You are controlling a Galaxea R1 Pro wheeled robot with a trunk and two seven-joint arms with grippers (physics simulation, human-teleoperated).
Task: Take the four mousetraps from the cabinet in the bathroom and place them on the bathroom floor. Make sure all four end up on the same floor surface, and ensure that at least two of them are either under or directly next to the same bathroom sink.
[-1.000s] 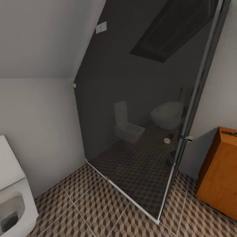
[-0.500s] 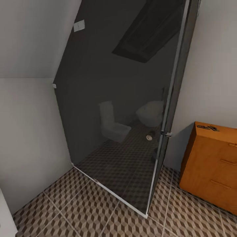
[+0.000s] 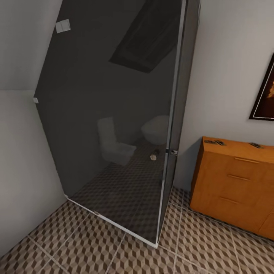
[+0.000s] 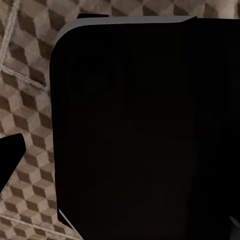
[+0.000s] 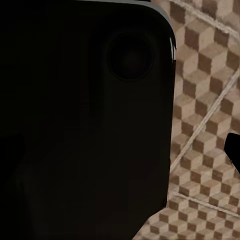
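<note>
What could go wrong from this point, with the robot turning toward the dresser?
1. The dark glass panel juts out beside the cabinet; its near corner could catch the base on the approach.
2. The mousetraps are small, dark and near the top's back edge, so a poor grasp might knock one off onto the bathroom floor.

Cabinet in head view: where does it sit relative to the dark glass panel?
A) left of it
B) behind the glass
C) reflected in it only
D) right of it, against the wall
D: the orange-brown cabinet stands on the bathroom floor to the right of the dark glass panel, against the wall under a framed picture, with small dark items on its top.
</note>
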